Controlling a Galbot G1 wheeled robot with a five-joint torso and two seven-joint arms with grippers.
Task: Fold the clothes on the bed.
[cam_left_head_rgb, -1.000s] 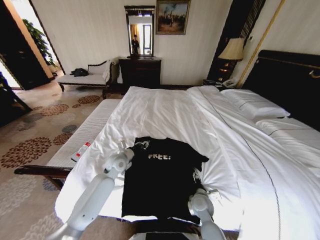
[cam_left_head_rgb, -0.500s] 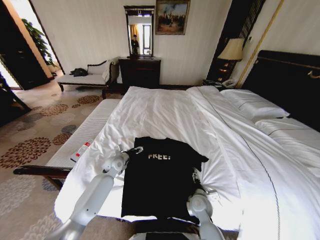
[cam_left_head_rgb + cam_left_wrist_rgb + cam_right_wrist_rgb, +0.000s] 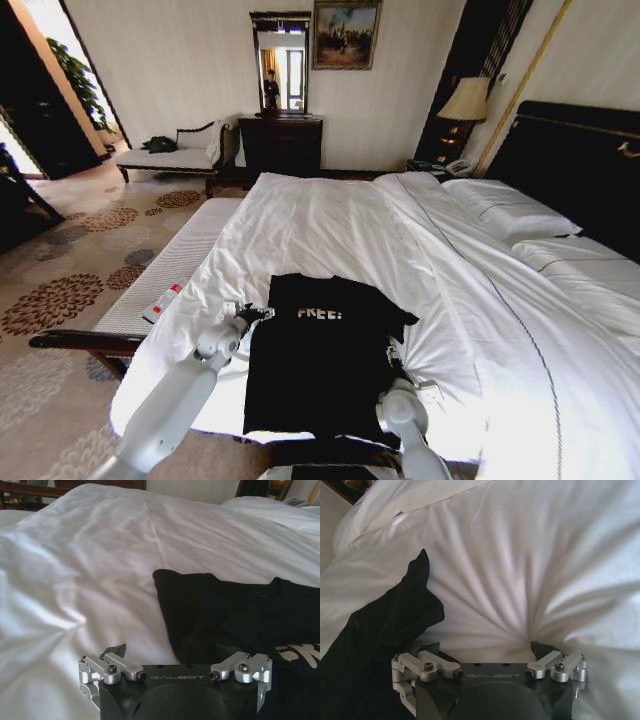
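Observation:
The clothes are one black T-shirt (image 3: 318,365) with white "FREE!" lettering, lying flat on the bed (image 3: 330,225) near its foot. Its left side forms a straight edge and its right sleeve (image 3: 398,318) sticks out. My left gripper (image 3: 256,315) hovers open astride the shirt's upper left edge, one finger over white sheet and the other over the shirt. In the left wrist view the left gripper (image 3: 172,656) holds nothing, with the shirt (image 3: 225,615) ahead of it. My right gripper (image 3: 393,352) rests open at the shirt's right edge. The right wrist view shows the right gripper (image 3: 487,652) pressed into creased bedding beside the black sleeve (image 3: 390,625).
A white-cushioned bench (image 3: 175,265) runs along the bed's left side with a small red-and-white item (image 3: 161,302) on it. Pillows (image 3: 510,212) and a dark headboard (image 3: 580,165) stand at the right. A dresser (image 3: 280,143), chaise (image 3: 170,155) and lamp (image 3: 463,100) line the far wall.
My left gripper has drawn back toward me and to the left, away from the shirt's collar corner. The shirt and the right arm have stayed put.

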